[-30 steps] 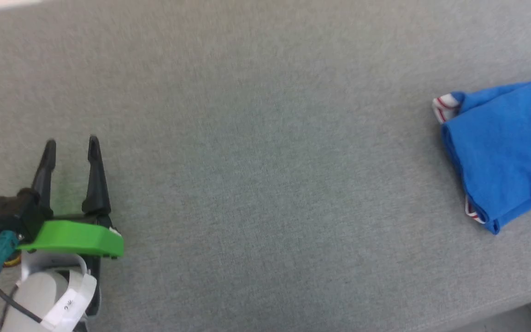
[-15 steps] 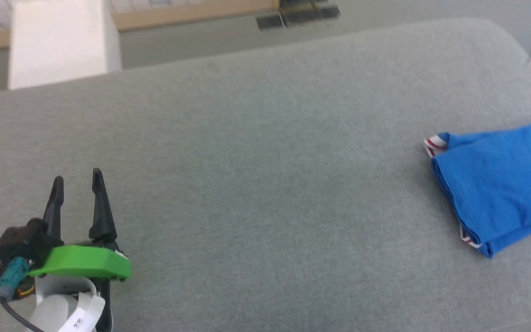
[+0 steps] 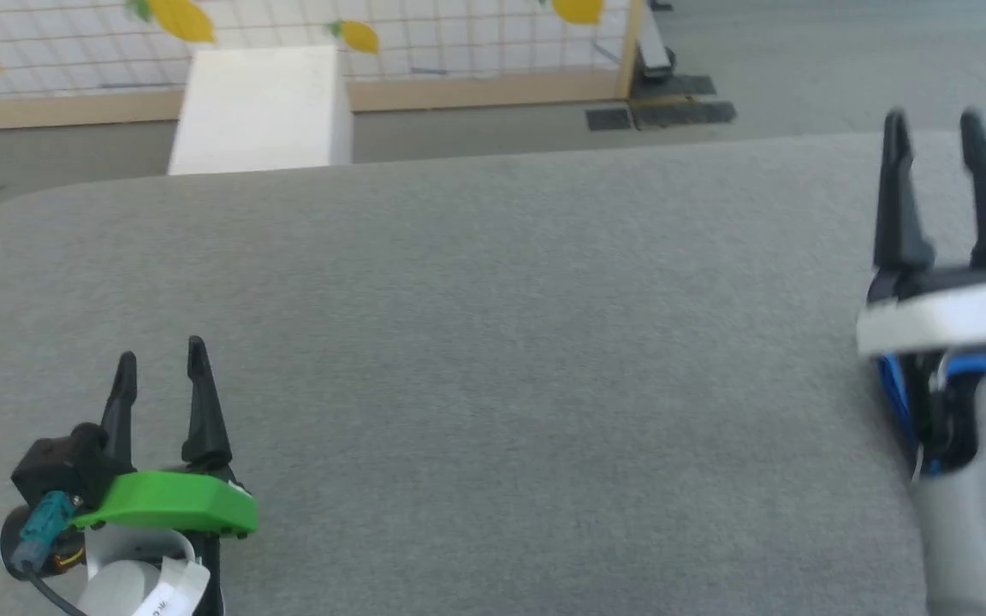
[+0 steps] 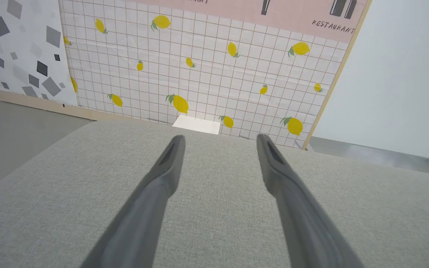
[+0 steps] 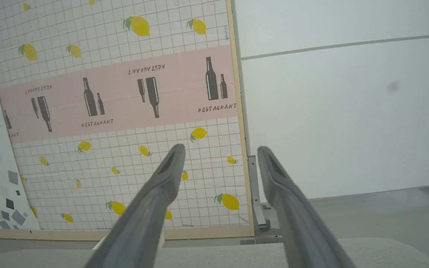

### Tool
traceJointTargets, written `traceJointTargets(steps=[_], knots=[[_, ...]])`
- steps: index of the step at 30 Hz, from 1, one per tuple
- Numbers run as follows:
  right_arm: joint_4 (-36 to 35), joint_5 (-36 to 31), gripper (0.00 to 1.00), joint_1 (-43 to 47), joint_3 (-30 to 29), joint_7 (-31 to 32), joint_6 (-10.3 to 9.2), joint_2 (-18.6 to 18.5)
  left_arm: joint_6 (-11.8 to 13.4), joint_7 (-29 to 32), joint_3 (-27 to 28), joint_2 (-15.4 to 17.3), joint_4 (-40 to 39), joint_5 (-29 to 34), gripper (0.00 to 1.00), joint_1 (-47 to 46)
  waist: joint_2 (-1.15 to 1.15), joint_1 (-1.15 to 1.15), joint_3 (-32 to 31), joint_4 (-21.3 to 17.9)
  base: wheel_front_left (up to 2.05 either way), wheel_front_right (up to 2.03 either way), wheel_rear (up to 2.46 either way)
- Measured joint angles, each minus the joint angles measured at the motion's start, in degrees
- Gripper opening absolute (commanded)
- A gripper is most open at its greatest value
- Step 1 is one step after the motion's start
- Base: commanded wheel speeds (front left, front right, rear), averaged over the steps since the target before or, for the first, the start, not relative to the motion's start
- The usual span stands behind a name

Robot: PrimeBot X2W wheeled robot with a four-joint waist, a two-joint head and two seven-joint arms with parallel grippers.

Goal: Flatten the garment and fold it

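View has tilted up; right tool (image 3: pixel 932 120) now in frame | left tool (image 3: pixel 161 349) and right tool both wide, empty | jersey (image 3: pixel 893 398): blue sliver at counter (image 3: pixel 493 342) right edge, behind right tool | released; folding likely finished

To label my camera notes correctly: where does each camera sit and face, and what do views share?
Head view: on the head, looking forward and down at the grey cushion; left gripper and right gripper, open.
Left wrist view: on that wrist, low over the cushion, facing the lemon-patterned wall; own fingers.
Right wrist view: likewise, aimed higher at that wall; own fingers.
Shared: wall and cushion.
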Motion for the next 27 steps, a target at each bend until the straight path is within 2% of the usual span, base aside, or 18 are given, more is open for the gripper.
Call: traceJointTargets(steps=[10,27], knots=[[-2.4,-1.9,1.00,12.3,1.4,-1.9,0.01,3.1,-0.5,-0.2,-0.6,-0.2,1.9,0.1,1.00,0.7,0.00,0.00,-3.1,3.3,0.00,0.00,0.00],[-0.9,-3.4,1.00,19.6,2.1,-2.4,0.01,3.5,-0.9,3.0,-5.1,2.0,4.2,2.8,1.00,0.6,0.00,0.00,-2.8,3.8,0.00,0.00,0.00]])
